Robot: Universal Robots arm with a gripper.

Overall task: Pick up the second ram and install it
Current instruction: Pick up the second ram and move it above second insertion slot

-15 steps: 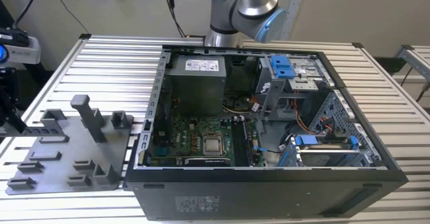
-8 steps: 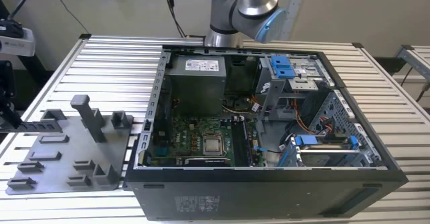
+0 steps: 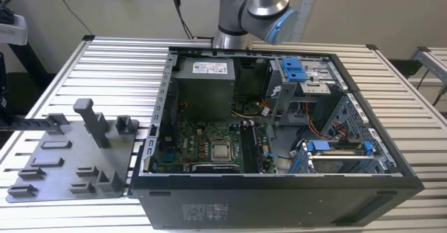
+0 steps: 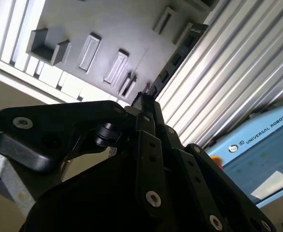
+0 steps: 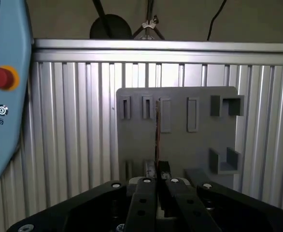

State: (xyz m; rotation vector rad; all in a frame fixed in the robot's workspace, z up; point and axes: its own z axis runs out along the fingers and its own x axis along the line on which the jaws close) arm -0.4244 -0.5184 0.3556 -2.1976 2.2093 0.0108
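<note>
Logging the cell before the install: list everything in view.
Table: one, silver, slatted, under everything.
Plate: one, grey, on the table at the exterior view's left.
Case: one, black, open, mid-table.
Motherboard: one, green, inside the case.
Pendant: one, blue, near the table.
Ram: one, dark, held in the gripper above the plate.
Arm: one, grey and blue, behind the case.
Gripper: one, black, shut on the ram.

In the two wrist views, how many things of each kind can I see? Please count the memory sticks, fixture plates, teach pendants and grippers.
Memory sticks: 1, the second ram, seen edge-on
Grippers: 1, the gripper, its fingers shut on the second ram
Fixture plates: 1, the grey fixture plate
Teach pendants: 1, the teach pendant with its red button
Total: 4
</note>
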